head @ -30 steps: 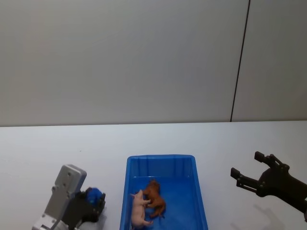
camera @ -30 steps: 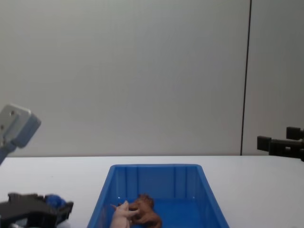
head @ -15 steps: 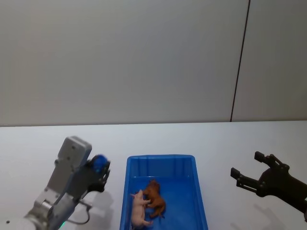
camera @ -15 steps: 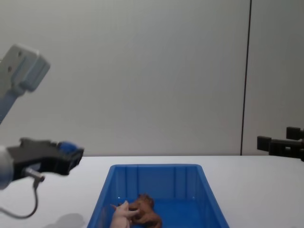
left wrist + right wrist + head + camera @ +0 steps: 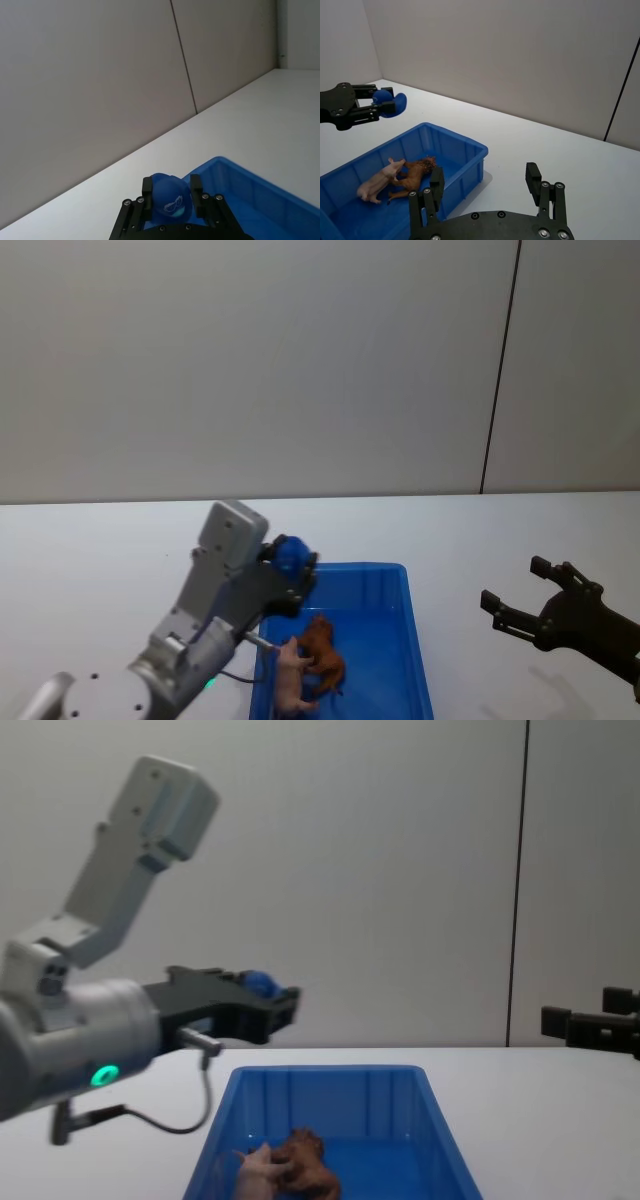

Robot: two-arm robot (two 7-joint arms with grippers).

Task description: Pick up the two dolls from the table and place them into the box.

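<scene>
A: The left gripper point(image 5: 296, 570) is closed on the small blue toy point(image 5: 289, 554), carried above the far left corner of the box point(image 5: 418, 660); how should it set the toy down well?

B: I'd judge it should carry on until the toy sits over the bin's open floor, clear of the rim, then lower before parting the fingers; a drop from height could bounce the rounded toy out; it should also aim for the bare right side, since the pig point(image 5: 291, 680) and the lion point(image 5: 323, 651) lie touching one another on the left part of the box floor.

A: So both dolls are in the bin, none on the table point(image 5: 100, 540)?

B: Yes; the right wrist view shows the two lying side by side inside the blue walls; the toy in hand is neither of them.

A: And the arm's pose?

B: The left arm reaches forward and inward from the near left, its grey forearm angled up and the gripper held roughly level; in the left wrist view the black fingers point(image 5: 146, 192) pinch the toy on both sides; the right gripper point(image 5: 520, 597) hovers over the table well to the right of the box, jaws spread wide, holding nothing.
</scene>
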